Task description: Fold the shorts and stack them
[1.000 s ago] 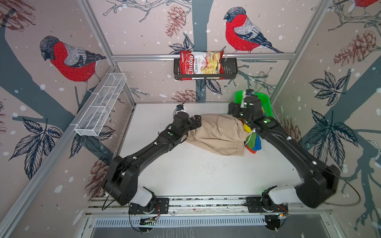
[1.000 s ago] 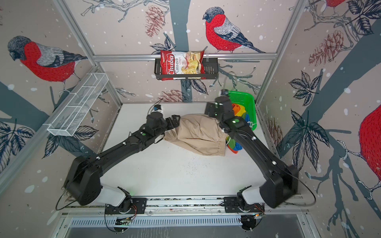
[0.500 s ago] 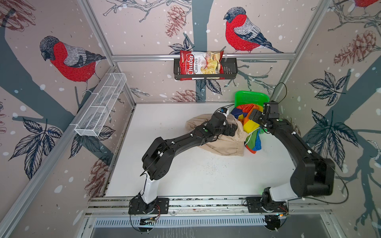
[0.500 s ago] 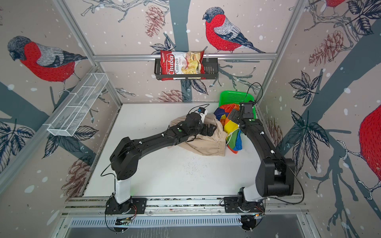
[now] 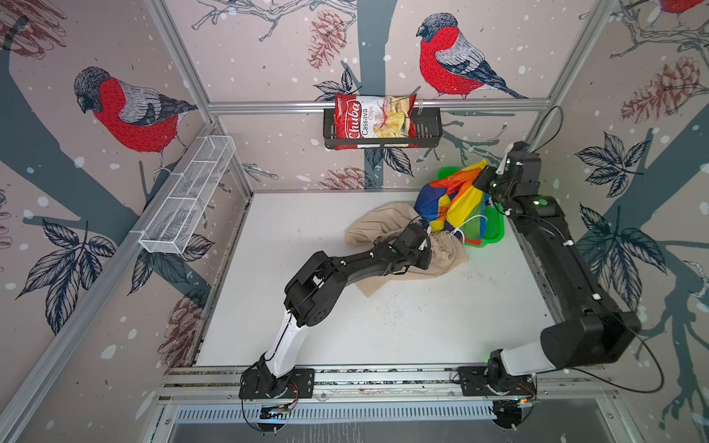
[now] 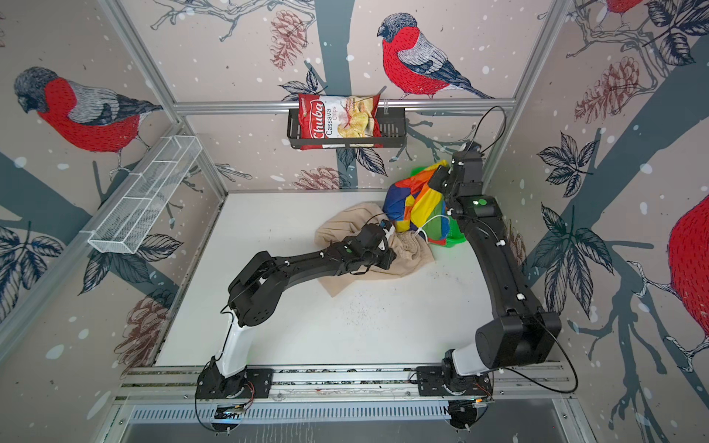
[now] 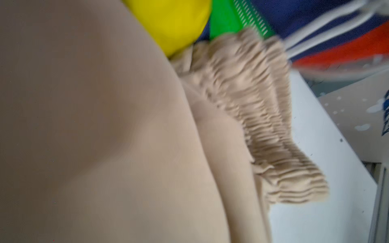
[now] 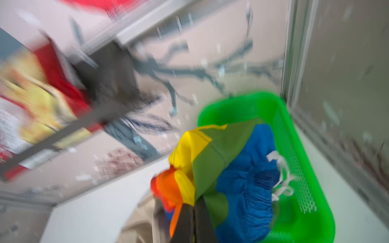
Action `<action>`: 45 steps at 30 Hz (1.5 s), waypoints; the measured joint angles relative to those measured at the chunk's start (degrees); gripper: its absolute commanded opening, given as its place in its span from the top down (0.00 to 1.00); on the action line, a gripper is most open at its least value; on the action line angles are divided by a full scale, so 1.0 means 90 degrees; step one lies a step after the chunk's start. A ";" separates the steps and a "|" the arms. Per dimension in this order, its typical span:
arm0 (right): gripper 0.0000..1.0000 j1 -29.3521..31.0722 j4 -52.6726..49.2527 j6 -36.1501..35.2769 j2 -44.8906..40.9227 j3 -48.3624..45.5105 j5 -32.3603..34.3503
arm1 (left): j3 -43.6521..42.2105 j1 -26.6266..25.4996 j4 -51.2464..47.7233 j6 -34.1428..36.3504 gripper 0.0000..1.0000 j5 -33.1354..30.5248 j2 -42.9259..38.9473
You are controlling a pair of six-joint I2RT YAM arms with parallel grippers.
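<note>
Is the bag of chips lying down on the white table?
No, the chips bag sits up in the black wall basket, well above the table.

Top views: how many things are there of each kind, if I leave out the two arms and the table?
Shorts: 2 (beige shorts, rainbow shorts)
Baskets: 2 (green basket, white wire basket)
Shelves: 1 (black shelf)
Snack bags: 1 (chips bag)
Total: 6
</note>
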 measured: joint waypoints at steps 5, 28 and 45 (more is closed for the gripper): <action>1.00 0.0138 0.0134 -0.0168 0.0070 0.1088 0.0573 | -0.0556 0.0058 -0.0374 -0.0095 0.95 -0.0015 -0.0240; 0.08 -0.0022 0.1032 -0.0918 0.1722 -0.0165 0.2516 | -0.2956 0.1154 -0.0882 -0.0697 0.96 -0.0731 -0.1970; 0.09 0.0102 0.1848 0.0209 0.1042 -0.4070 0.1309 | -0.1885 0.0743 -0.0993 -0.0595 0.08 -0.0814 -0.2759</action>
